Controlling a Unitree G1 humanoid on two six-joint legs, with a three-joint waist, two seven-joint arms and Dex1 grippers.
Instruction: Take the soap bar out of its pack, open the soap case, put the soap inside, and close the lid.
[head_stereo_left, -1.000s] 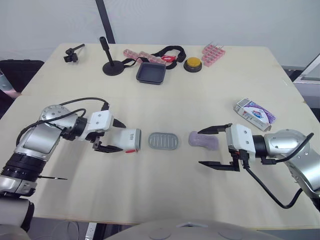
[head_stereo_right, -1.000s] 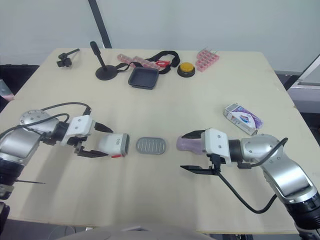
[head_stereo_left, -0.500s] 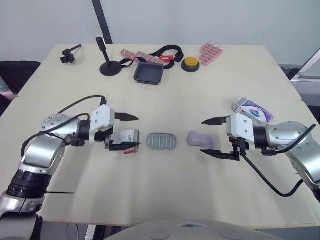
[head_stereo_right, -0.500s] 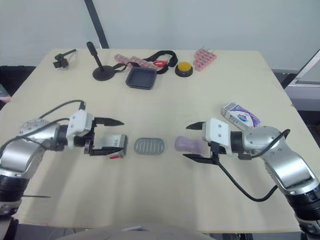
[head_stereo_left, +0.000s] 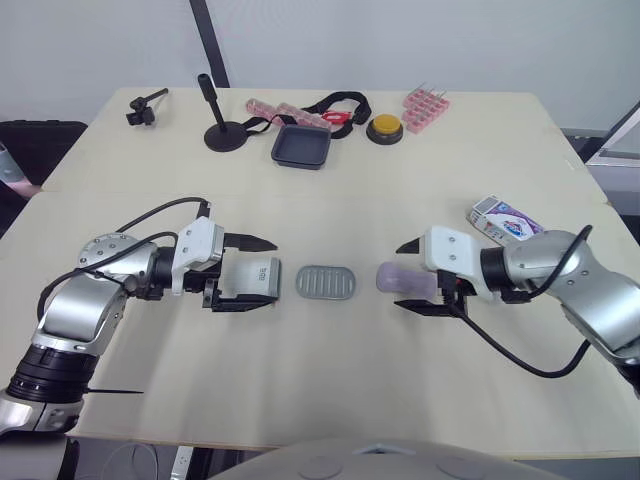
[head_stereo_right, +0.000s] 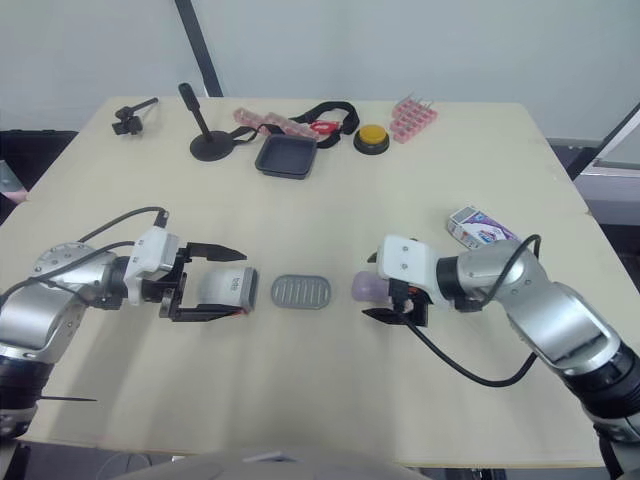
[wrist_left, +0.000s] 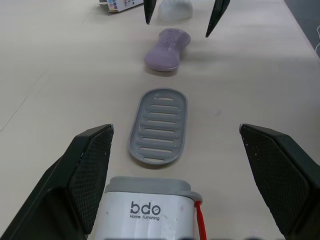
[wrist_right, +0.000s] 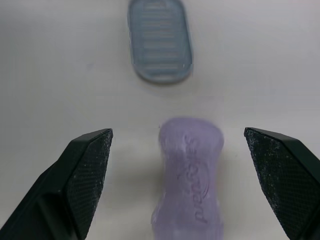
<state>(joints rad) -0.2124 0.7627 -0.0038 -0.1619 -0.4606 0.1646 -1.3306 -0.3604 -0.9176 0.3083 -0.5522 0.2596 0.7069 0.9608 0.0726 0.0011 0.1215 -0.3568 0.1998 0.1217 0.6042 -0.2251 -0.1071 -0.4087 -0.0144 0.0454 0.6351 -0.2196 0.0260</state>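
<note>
Right pincer (wrist_right: 182, 185) spread wide around purple soap bar (wrist_right: 190, 175); grey ribbed tray (wrist_right: 159, 40) beyond.

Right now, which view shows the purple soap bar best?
Right wrist view: purple soap bar up close, embossed lettering showing. Left wrist view has it small beyond the grey tray; eye views, partly behind the right gripper.

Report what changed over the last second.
The right gripper advanced toward the purple soap bar; its open fingers now straddle it. The left gripper levelled out, open fingers either side of the white soap case. Soap, case, grey tray and pack stayed put.
</note>
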